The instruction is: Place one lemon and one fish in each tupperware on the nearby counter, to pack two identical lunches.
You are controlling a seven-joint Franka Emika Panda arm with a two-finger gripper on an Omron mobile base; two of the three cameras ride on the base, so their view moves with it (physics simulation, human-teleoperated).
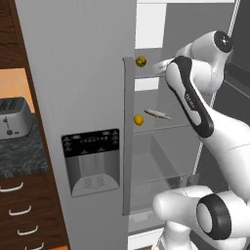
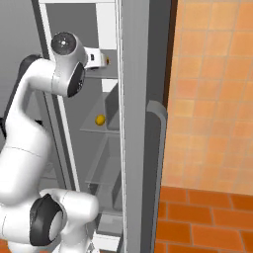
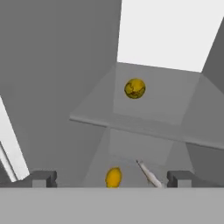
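Spread wide and holding nothing, gripper [image 3: 109, 179] pointing into the open fridge [image 1: 78, 73], poised at the mouth of the shelves. Just beyond the fingertips [image 3: 43, 178], on the lower glass shelf [image 1: 161, 128]: yellow lemon [image 3: 113, 177] and, close to its right, slender fish [image 3: 148, 173], long axis running away from the hand and angled to the left. Farther in and one shelf higher, second lemon [image 3: 134, 88], darker and mottled, lying almost straight ahead of the open jaws. Judged nearest to the line of reach: that upper lemon. Outside the fridge, to its left, marbled counter [image 1: 22, 154] with a steel toaster [image 1: 13, 117].
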